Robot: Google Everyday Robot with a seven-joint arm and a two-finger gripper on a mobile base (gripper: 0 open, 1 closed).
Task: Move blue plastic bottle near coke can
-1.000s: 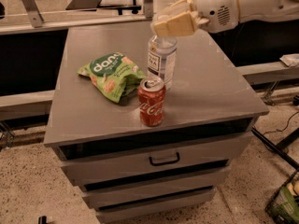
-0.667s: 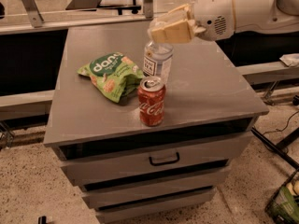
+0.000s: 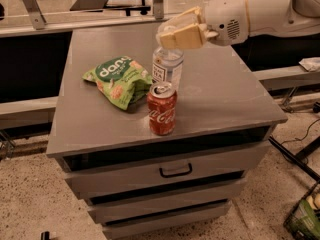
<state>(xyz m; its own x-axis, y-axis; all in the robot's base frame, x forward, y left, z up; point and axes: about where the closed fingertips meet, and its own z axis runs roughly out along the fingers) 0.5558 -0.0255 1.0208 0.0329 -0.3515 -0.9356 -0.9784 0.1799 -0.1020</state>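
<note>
The blue plastic bottle (image 3: 167,68) is clear with a white label and stands upright on the grey cabinet top (image 3: 225,94), just behind the coke can (image 3: 161,110) and almost touching it. The red coke can stands near the cabinet's front edge. My gripper (image 3: 176,36) reaches in from the right. Its cream fingers are closed over the bottle's top and hide the cap.
A green snack bag (image 3: 120,79) lies left of the bottle and can, touching or nearly touching them. The cabinet has drawers with a black handle (image 3: 175,171). A bench and metal rail run behind. Cables and a crate sit on the floor at right.
My gripper and the bottle in it have shifted a little to the left and down, ending closer behind the can. The can and the snack bag have not moved.
</note>
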